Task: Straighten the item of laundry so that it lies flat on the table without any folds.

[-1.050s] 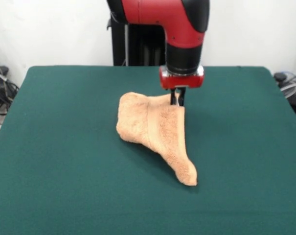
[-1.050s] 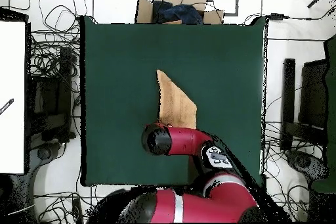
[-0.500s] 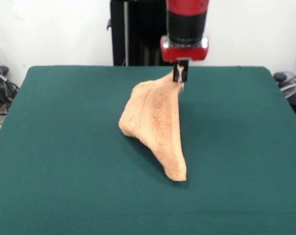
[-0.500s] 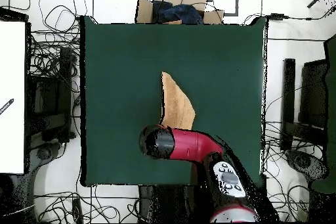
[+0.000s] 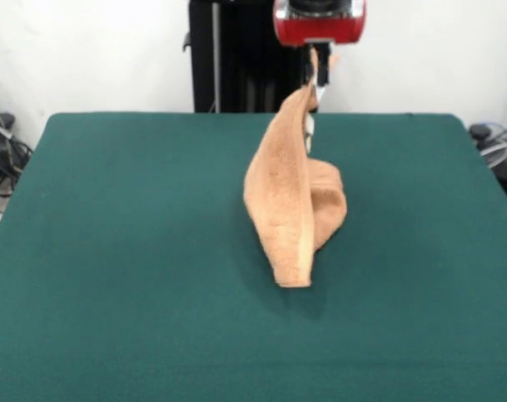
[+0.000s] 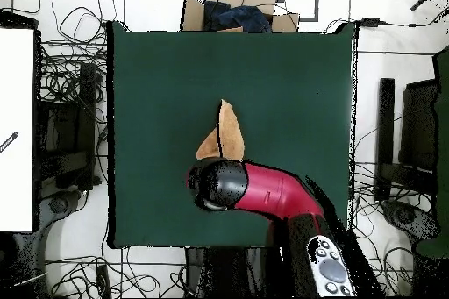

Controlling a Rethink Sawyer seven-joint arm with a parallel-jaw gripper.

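From the front, the jaws (image 5: 318,74) are up high over the far part of the bench (image 5: 111,251), pinched shut on one corner of the towel (image 5: 291,201). The towel hangs down from that corner like a long folded strip. Its low tip hangs just above the green bench cloth near the middle, and a loose flap bulges out on the right side. A small white tag shows just under the jaws. The grip is only on a small bit of corner, so I think the towel could slip out and drop in a heap. It is also folded on itself while it hangs, so if it is put down straight, the fold will likely stay in and the towel will not lie flat. From above, the red arm (image 6: 263,192) covers the jaws, so they cannot be seen there. Only a small part of the towel (image 6: 225,133) shows, sticking out past the round end of the arm, close to the middle of the bench (image 6: 298,76). There is lots of green cloth all around, so falling off the edge is not the worry. The worry is that the hanging flap lands on top of the rest and makes a new fold.
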